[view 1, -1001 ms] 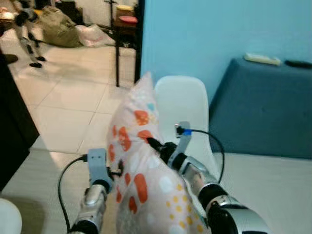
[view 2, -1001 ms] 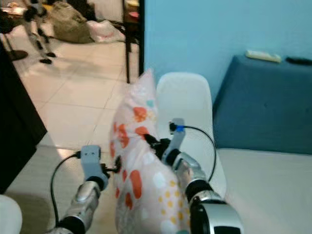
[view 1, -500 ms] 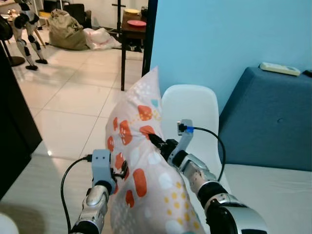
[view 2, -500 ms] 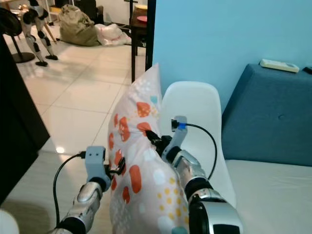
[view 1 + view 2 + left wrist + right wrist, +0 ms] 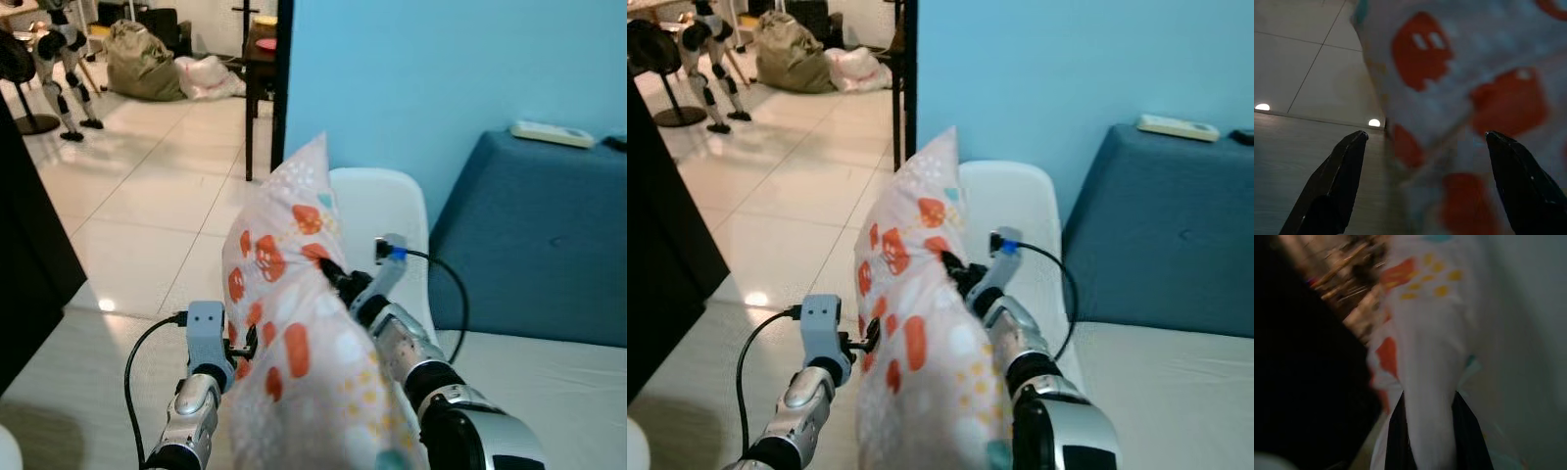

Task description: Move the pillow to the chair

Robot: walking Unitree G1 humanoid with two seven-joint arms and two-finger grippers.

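the right end effector (image 5: 331, 271) is clenched on a fold of the pillow (image 5: 294, 333), its fingers (image 5: 1400, 433) pinching the cloth between them. the left end effector (image 5: 1425, 161) is spread wide and empty, with the pillow beyond its fingertips. the pillow hangs upright between the two, off any surface, just in front of the white chair (image 5: 382, 211). so the pickup looks done; what is left is to carry it forward over the seat, lower it and let go. just right of the right end effector is a blue sofa (image 5: 534, 230) with a remote (image 5: 554, 134) on top. far beyond the left end effector lie bags (image 5: 137, 61) on the tiled floor (image 5: 137, 196). nothing stands between pillow and chair.
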